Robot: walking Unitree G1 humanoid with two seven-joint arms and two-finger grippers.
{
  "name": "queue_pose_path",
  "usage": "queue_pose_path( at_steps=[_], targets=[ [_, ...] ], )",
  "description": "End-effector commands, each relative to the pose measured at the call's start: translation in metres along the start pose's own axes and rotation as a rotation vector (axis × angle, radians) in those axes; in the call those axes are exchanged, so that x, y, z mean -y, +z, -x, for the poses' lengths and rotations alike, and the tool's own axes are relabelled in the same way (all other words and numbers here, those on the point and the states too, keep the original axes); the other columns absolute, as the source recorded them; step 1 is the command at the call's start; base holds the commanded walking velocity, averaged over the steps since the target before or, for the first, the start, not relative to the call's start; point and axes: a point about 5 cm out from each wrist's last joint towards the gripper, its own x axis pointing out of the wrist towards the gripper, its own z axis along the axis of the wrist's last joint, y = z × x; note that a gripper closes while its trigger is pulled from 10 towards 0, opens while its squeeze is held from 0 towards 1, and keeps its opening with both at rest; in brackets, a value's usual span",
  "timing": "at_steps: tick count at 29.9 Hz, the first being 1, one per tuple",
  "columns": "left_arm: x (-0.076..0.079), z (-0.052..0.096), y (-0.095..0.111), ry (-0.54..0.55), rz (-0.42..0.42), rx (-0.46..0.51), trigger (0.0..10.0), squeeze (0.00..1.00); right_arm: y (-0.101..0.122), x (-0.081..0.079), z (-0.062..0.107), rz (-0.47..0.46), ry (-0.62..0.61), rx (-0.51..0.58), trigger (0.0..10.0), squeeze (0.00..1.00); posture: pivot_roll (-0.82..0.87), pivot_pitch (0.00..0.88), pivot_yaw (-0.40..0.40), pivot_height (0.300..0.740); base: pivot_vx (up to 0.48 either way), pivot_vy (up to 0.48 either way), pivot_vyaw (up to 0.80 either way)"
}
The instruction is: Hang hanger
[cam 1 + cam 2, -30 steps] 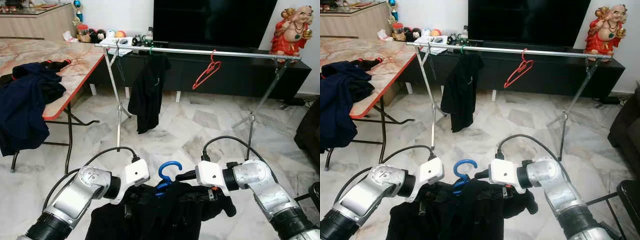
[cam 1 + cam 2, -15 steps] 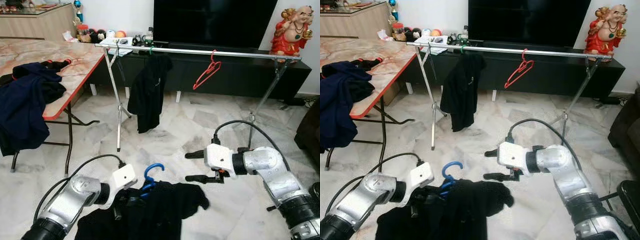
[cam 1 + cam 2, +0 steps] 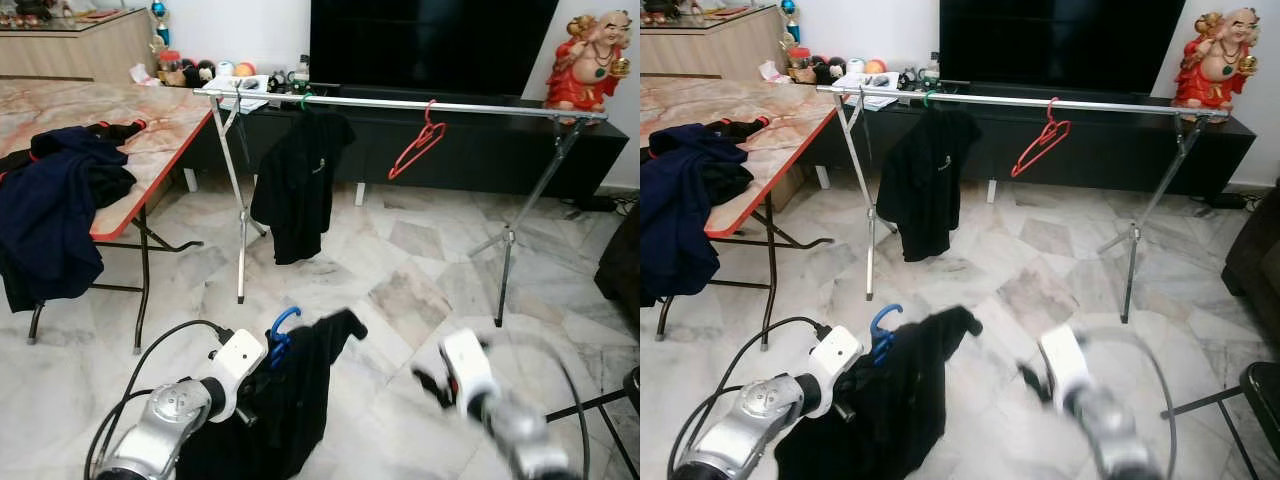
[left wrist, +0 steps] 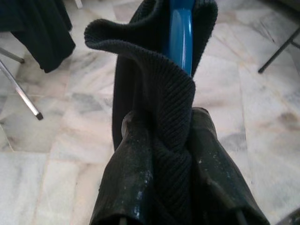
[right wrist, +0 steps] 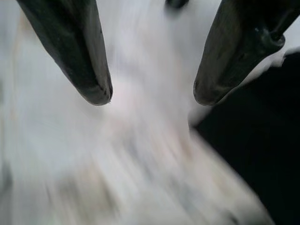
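Since 0.5 s ago the right arm has dropped low, now motion-blurred at lower right of the head view; the black garment on the blue hanger now hangs from the left tool alone, lowered a bit at lower centre-left.

Marble floor (image 3: pixel 400 260) spans most of the frame. Black TV cabinet (image 3: pixel 470 150) runs across the top, dark TV (image 3: pixel 430 45) above it. Table (image 3: pixel 120 115) at upper left carries a heap of dark blue clothes (image 3: pixel 50 210) drooping over its edge. Silver drying rack (image 3: pixel 400 103) crosses the upper frame, with a black shirt (image 3: pixel 297 190) hanging left of centre and an empty red hanger (image 3: pixel 415 145) right of centre. Red figurine (image 3: pixel 588 60) at top right.

Black garment (image 3: pixel 285 400) drapes from the blue hanger (image 3: pixel 280 328), well apart from the rack, low in the frame. Left tool (image 4: pixel 171 154) is clenched on the garment's ribbed collar, blue hanger neck just beyond the fingers (image 4: pixel 136 173). Right tool (image 5: pixel 152 96) is released, fingers (image 5: pixel 79 56) spread over blurred floor, holding nothing.
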Motion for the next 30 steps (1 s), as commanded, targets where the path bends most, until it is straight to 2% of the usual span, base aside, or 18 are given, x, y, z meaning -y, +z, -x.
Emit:
queue_pose_path(
  at_steps=[1,3,5,6,8,11,13,23,30],
  targets=[
    [-0.003,0.003,0.005,0.06,0.036,0.066,10.0,0.0,-0.026,0.003,0.004,-0.158,-0.107,-0.073,10.0,0.0,0.05,0.0,0.021,0.74,0.0,0.0,0.0],
    [-0.003,0.004,0.004,0.063,0.049,0.067,10.0,0.0,-0.033,0.002,0.006,-0.186,-0.125,-0.09,10.0,0.0,0.05,0.0,0.023,0.74,0.0,0.0,0.0],
    [0.001,0.004,0.001,0.072,0.074,0.063,10.0,0.0,-0.06,-0.002,0.013,-0.245,-0.167,-0.157,10.0,0.0,0.06,0.0,0.02,0.74,0.0,0.0,0.0],
    [0.006,0.004,-0.004,0.085,0.119,0.058,10.0,0.0,-0.083,-0.009,0.02,-0.257,-0.173,-0.223,10.0,0.0,0.06,0.0,0.022,0.74,0.0,0.0,0.0],
    [0.009,0.004,-0.007,0.099,0.145,0.055,10.0,0.0,-0.092,-0.013,0.023,-0.234,-0.16,-0.247,10.0,0.0,0.05,0.0,0.032,0.74,0.0,0.0,0.0],
    [0.01,0.003,-0.012,0.121,0.133,0.033,10.0,0.0,-0.1,-0.017,0.026,-0.26,-0.189,-0.266,10.0,0.0,0.04,0.0,0.049,0.74,0.0,0.0,0.0],
    [0.012,0.001,-0.015,0.117,0.115,0.009,10.0,0.0,-0.107,-0.016,0.029,-0.232,-0.229,-0.292,10.0,0.0,0.02,0.0,0.054,0.74,0.259,0.0,0.0],
    [0.012,0.001,-0.017,0.131,0.118,-0.002,10.0,0.0,-0.105,-0.014,0.028,-0.181,-0.243,-0.297,10.0,0.0,0.03,0.0,0.045,0.74,0.367,0.0,0.0],
    [0.0,0.007,-0.023,0.195,0.129,-0.022,10.0,0.0,-0.102,-0.022,0.026,-0.149,-0.219,-0.297,10.0,0.0,0.03,0.0,0.037,0.74,0.48,0.0,0.0]
  ],
)
